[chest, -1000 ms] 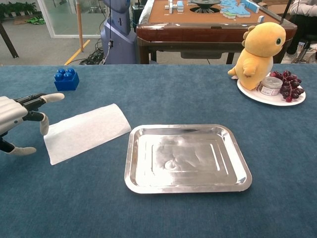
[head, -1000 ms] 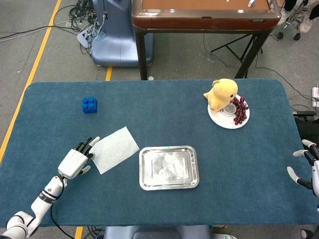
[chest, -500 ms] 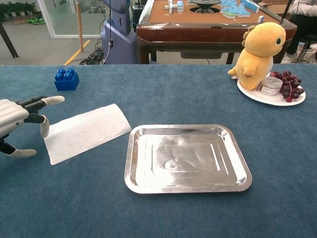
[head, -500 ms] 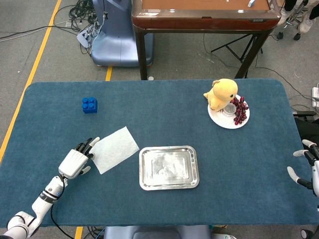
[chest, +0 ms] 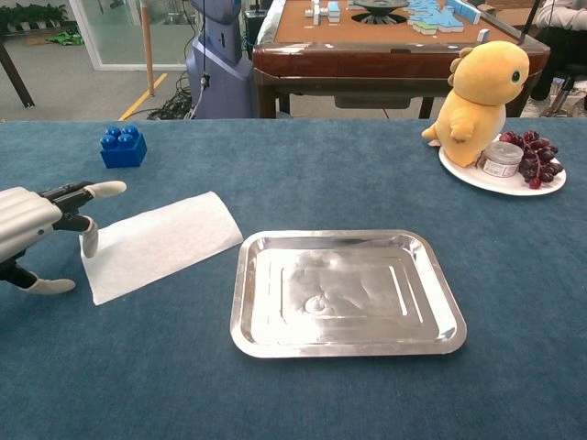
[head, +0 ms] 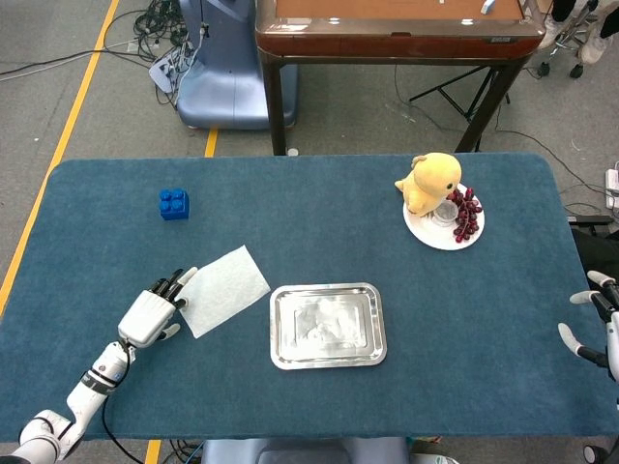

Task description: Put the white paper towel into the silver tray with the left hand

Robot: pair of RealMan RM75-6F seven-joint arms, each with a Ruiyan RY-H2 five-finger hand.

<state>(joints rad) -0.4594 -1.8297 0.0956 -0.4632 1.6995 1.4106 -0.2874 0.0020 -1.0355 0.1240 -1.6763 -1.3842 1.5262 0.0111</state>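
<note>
The white paper towel [head: 223, 289] [chest: 160, 243] lies flat on the blue tablecloth, just left of the silver tray [head: 328, 325] [chest: 346, 291], which holds nothing. My left hand [head: 155, 311] [chest: 37, 229] is at the towel's left edge with its fingers spread and nothing held. Its fingertips reach the towel's corner. My right hand [head: 595, 327] hovers above the table's right edge in the head view, fingers apart and holding nothing.
A blue brick [head: 174, 204] [chest: 123, 147] sits at the back left. A white plate [head: 437, 232] [chest: 495, 180] at the back right carries a yellow plush toy [head: 427, 181] [chest: 480, 88], grapes and a small jar. A brown table [head: 392, 29] stands beyond.
My left hand has crept a little to the right, closer to the towel's left edge. The towel, the tray and the right hand have not moved.
</note>
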